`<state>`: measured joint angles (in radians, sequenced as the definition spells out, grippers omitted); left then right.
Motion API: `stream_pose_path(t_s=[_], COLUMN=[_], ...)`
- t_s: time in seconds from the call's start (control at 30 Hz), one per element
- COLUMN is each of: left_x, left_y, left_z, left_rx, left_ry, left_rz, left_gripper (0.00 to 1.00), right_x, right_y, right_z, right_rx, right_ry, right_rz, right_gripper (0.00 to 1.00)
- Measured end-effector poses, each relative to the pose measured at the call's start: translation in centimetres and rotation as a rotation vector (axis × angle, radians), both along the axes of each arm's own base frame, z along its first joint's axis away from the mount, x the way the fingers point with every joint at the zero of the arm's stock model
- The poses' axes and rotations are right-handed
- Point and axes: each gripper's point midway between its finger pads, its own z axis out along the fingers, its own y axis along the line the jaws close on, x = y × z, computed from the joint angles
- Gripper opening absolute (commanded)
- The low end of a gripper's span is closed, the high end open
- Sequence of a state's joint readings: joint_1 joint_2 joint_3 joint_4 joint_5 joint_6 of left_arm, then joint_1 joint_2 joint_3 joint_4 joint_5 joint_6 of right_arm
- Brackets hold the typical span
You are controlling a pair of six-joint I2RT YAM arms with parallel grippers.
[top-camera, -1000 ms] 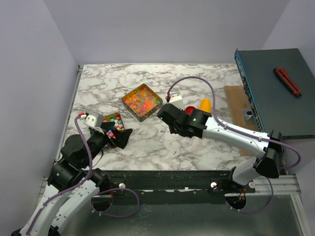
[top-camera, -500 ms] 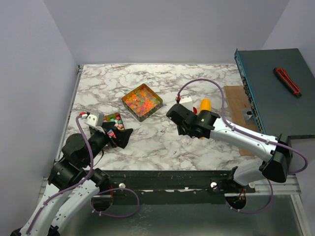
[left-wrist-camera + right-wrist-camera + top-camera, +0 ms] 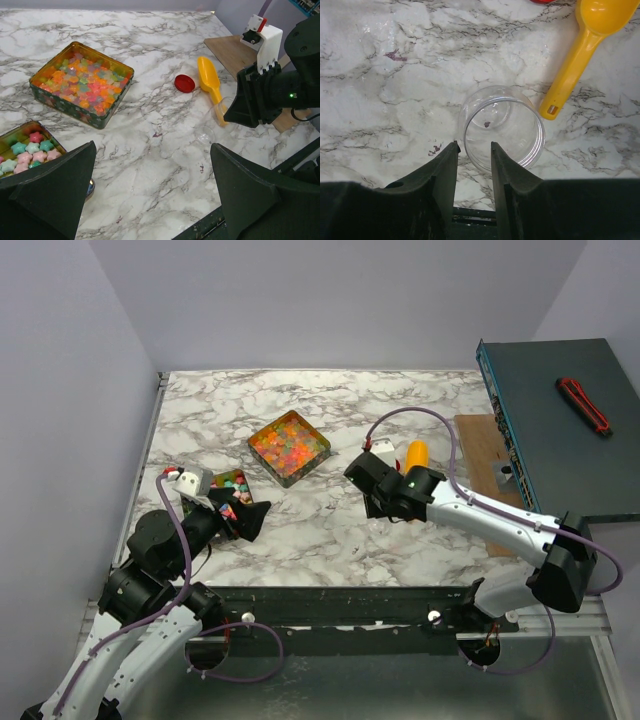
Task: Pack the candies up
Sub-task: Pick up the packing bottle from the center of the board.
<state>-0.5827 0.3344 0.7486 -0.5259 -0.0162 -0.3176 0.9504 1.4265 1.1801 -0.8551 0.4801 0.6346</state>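
The candies (image 3: pixel 289 445) fill a square tin in the middle of the table, also in the left wrist view (image 3: pixel 80 82). Pastel star candies (image 3: pixel 32 150) lie in a smaller tin (image 3: pixel 230 483) at the left. A clear jar (image 3: pixel 502 125) stands upright, holding only a crumb. My right gripper (image 3: pixel 472 145) is narrowly open with the jar's near-left wall between its fingertips. In the top view the right gripper (image 3: pixel 392 502) points down beside the scoop. My left gripper (image 3: pixel 152 150) is wide open and holds nothing, just right of the small tin (image 3: pixel 238 515).
A yellow-orange scoop (image 3: pixel 580 55) lies right of the jar, also in the top view (image 3: pixel 416 454). A red cap (image 3: pixel 185 83) lies beyond it. A wooden board (image 3: pixel 480 455) and a dark cabinet (image 3: pixel 560 430) bearing a red cutter (image 3: pixel 583 403) stand at the right.
My right arm has moved right and nearer, away from the square tin, towards the scoop. My left arm has not moved.
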Motion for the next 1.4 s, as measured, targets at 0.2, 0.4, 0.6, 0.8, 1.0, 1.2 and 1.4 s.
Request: stream_pose_path(t_s=[0.2,0.4,0.6,0.8,1.0,1.2,1.4], left_x=[0.0,0.0,0.0,0.0,0.0,0.0,0.0], left_y=[0.0,0.0,0.0,0.0,0.0,0.0,0.0], left_z=[0.0,0.0,0.0,0.0,0.0,0.0,0.0], left_rx=[0.000,0.001,0.000,0.001,0.001,0.001,0.001], left_ry=[0.001,0.001,0.001,0.001,0.001,0.001,0.001], left_rz=[0.000,0.000,0.000,0.000,0.000,0.000,0.000], left_gripper=[0.99,0.99,0.99,0.99,0.99,0.99,0.99], right_x=[0.5,0.8,1.0,1.1,1.0,0.9,0.5], right_y=[0.1,0.6,1.2,1.3,1.1,1.2,1.9], right_z=[-0.4,-0.4,-0.5,-1.2,-1.6,-1.5,-0.3], right_rx=[0.024,0.050,0.072,0.059,0.049,0.054,0.091], right_ry=[0.006,0.008,0.009,0.024,0.032,0.037,0.053], right_rz=[-0.003,0.008,0.018,0.022,0.021,0.024,0.053], right_gripper=[0.30,0.25,0.23,0.16,0.01,0.01,0.01])
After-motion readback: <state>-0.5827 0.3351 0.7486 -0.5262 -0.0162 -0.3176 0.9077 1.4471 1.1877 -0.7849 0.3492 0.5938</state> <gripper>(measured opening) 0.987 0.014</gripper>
